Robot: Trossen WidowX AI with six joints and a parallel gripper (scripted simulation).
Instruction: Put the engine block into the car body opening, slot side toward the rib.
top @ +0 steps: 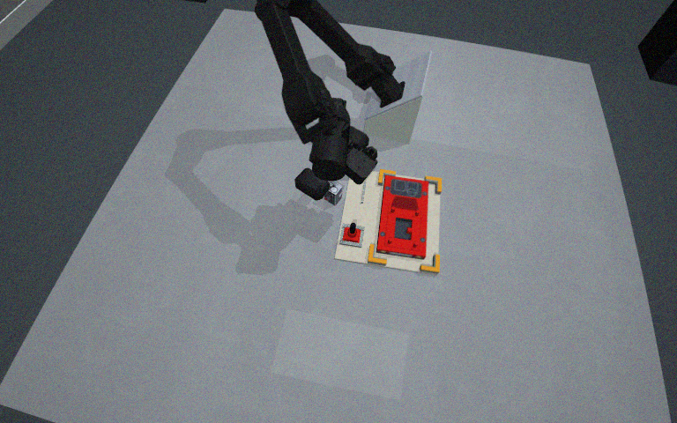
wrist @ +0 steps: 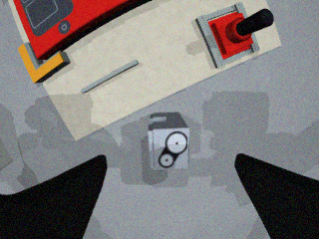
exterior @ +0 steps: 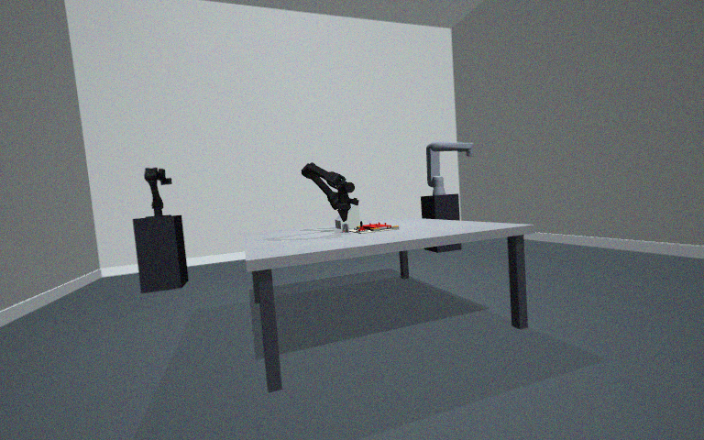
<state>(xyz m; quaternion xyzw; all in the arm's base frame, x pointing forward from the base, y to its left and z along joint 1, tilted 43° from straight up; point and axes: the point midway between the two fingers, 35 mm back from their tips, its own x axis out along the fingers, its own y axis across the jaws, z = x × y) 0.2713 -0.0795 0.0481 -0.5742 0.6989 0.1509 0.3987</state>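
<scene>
Hovering with its fingers spread wide and nothing between them, the hand [wrist: 166,179] hung above the engine block [wrist: 166,146], a small grey cube with two round pulleys on one face. It sat on the matte grey tabletop [top: 149,299], just beside the cream baseplate [top: 359,209]. Nothing was grasped yet; the glossy red car body [top: 404,219] showed its rectangular opening [top: 403,228] unfilled.

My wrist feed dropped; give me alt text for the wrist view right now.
The open gripper hangs over the small grey engine block, which sits on the table between its two dark fingers, untouched. Beyond lie the beige base plate, red car body and a red-based lever.
</scene>
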